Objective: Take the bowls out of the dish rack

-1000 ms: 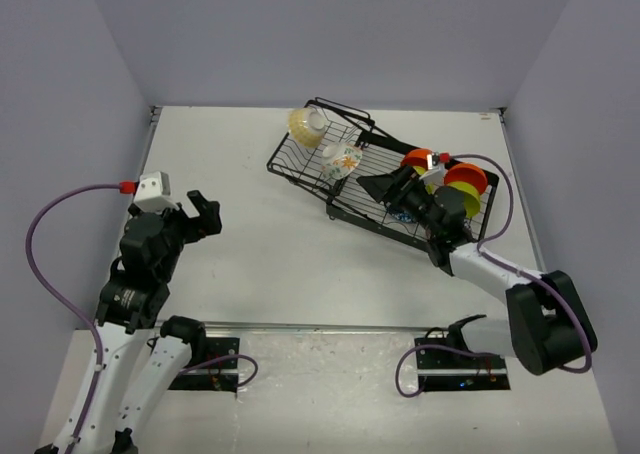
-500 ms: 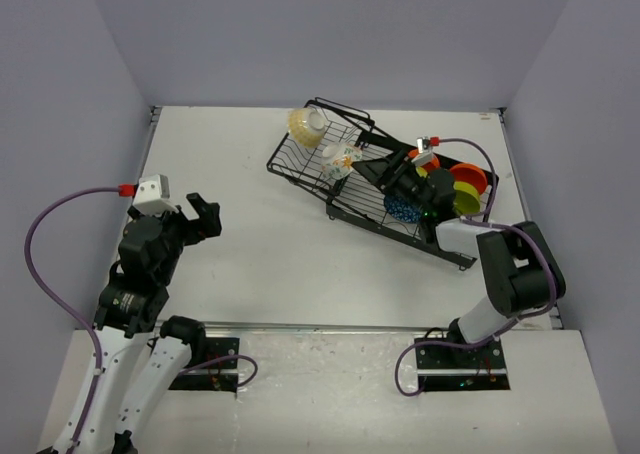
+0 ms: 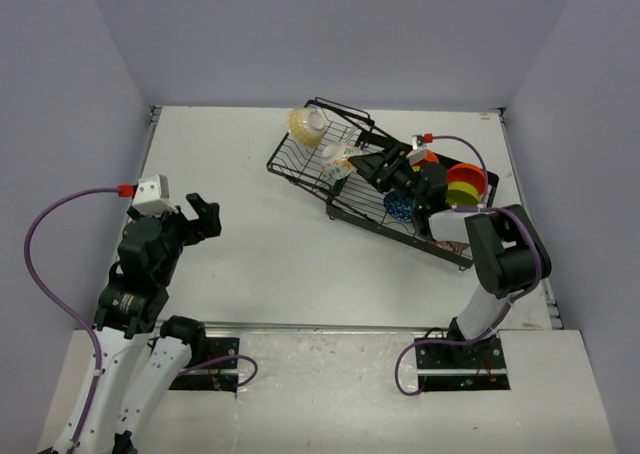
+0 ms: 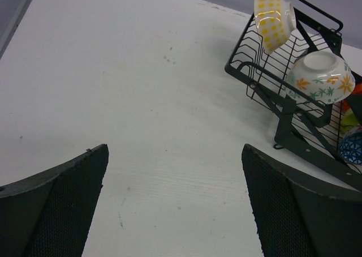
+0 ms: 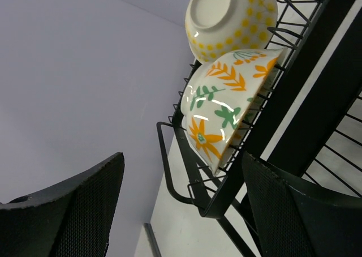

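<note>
The right gripper (image 3: pixel 384 164) has slid across the rack (image 3: pixel 300 162) and now faces the flower bowl (image 5: pixel 226 107), jaws wide with nothing in them (a grab looks next). The dotted bowl (image 5: pixel 229 19) leans just past it, and rack bars crowd underneath. The left gripper (image 4: pixel 175 206) waits open, far off.

text: none readable | labels, brands: none | numbers, signs: none

You had bright, even light from overhead, only soft shadows on the tabletop (image 4: pixel 141 87), small glare streaks on the floral bowl (image 5: pixel 226 107), everything pretty sharp.
</note>
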